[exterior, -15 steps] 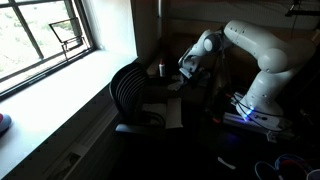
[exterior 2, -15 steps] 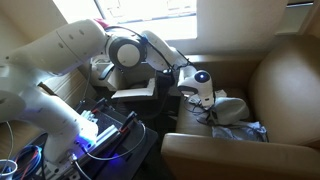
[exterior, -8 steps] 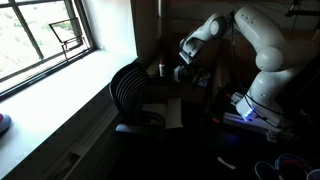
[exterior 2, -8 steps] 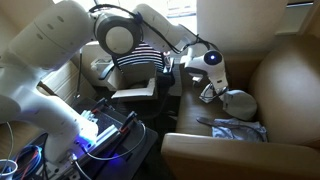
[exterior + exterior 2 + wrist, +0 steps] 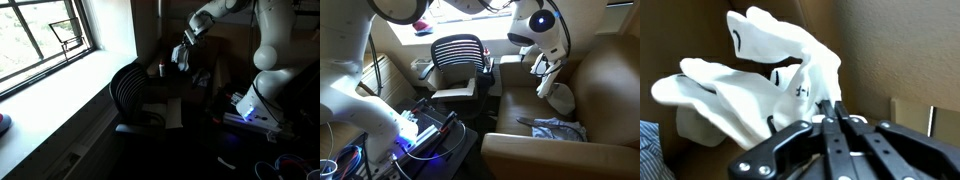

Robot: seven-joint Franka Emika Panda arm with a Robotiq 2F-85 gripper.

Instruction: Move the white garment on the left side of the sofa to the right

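Observation:
The white garment (image 5: 558, 92) hangs from my gripper (image 5: 545, 66), lifted above the seat of the brown sofa (image 5: 605, 95). In the wrist view the garment (image 5: 760, 75) fills the upper left, pinched between the shut black fingers of the gripper (image 5: 835, 112). In the dark exterior view the garment (image 5: 182, 55) dangles below the gripper (image 5: 190, 38), high over the sofa.
A blue-grey patterned cloth (image 5: 555, 128) lies on the sofa seat against the armrest. A black mesh office chair (image 5: 460, 60) stands beside the sofa, also in the dark exterior view (image 5: 130, 90). Electronics with cables (image 5: 420, 130) sit on the black table. A window (image 5: 40, 35) is nearby.
My gripper has risen well above the sofa seat, lifting the white garment off the cushion. The arm has swung upward in both exterior views.

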